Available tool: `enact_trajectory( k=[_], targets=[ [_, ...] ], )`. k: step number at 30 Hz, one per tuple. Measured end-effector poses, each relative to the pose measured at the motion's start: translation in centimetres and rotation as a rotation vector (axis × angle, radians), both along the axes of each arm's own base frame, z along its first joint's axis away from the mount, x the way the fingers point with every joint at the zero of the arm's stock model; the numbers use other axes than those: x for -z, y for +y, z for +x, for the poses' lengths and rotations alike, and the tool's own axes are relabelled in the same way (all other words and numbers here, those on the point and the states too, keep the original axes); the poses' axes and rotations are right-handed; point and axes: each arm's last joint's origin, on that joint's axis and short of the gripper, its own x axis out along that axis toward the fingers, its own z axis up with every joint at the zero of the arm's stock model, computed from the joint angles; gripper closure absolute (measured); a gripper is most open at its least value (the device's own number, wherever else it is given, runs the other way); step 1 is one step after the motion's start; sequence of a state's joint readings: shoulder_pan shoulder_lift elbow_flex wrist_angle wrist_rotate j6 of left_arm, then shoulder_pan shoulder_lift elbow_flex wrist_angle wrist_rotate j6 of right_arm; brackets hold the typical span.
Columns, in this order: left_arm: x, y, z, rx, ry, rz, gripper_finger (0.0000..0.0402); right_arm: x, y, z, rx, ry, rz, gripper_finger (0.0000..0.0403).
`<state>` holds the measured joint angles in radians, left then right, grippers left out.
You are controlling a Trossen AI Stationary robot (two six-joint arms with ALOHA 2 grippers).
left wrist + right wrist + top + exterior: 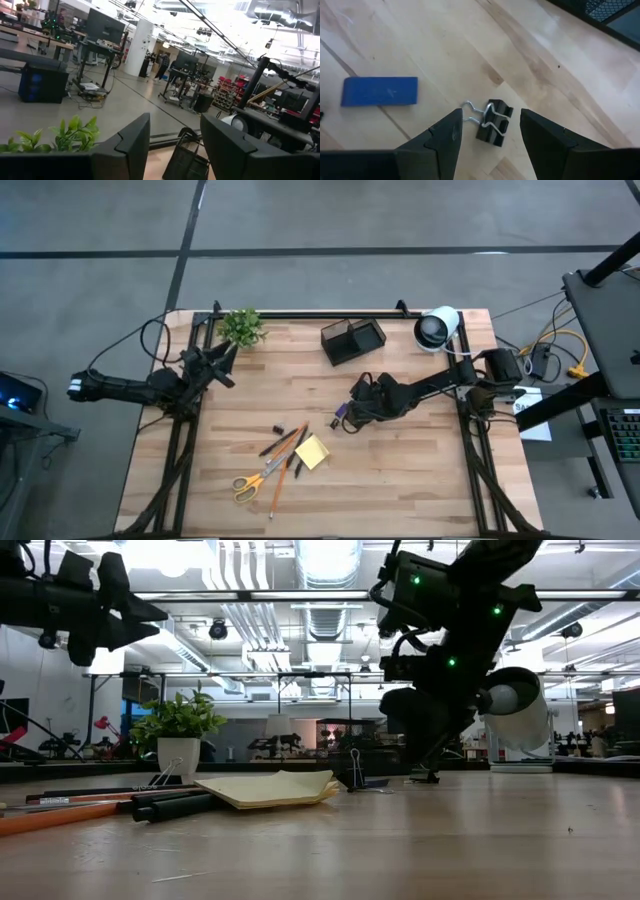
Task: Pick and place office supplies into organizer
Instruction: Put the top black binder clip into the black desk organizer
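Observation:
My right gripper (pixel 490 116) is open and hovers low over the table's middle (pixel 343 418). Its fingers stand on either side of a small black binder clip (pixel 492 127) that lies on the wood. A blue eraser-like block (pixel 380 91) lies beside it. The black mesh organizer (pixel 352 340) stands toward the far edge. The yellow sticky pad (pixel 312 451), the yellow-handled scissors (pixel 255 483), the orange pencils (pixel 285 470) and the dark pens (pixel 278 445) lie near the near edge. My left gripper (pixel 228 360) is open and waits raised by the plant.
A small green plant (pixel 242 327) stands at the far left corner, and a white desk lamp (pixel 437 328) at the far right. A tiny dark bit (pixel 278 427) lies left of my right gripper. Bare wood lies between the right gripper and the organizer.

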<state>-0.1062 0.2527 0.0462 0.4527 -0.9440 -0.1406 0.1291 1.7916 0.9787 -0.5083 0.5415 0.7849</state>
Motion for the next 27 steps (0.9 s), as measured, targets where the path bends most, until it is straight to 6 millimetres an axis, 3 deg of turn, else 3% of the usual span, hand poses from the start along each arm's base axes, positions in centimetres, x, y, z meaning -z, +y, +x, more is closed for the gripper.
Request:
enact_trajectory(
  k=[13,27],
  targets=[
    [0.1,0.0,0.0,-0.004,0.003,-0.001,0.0243,0.4,-1.2,0.0,0.013,-0.011,-0.004,0.0277],
    [0.2,0.1,0.0,-0.025,0.003,-0.006,0.0243,0.8,-1.2,-0.3,-0.037,0.026,0.031,0.0353]
  ],
)
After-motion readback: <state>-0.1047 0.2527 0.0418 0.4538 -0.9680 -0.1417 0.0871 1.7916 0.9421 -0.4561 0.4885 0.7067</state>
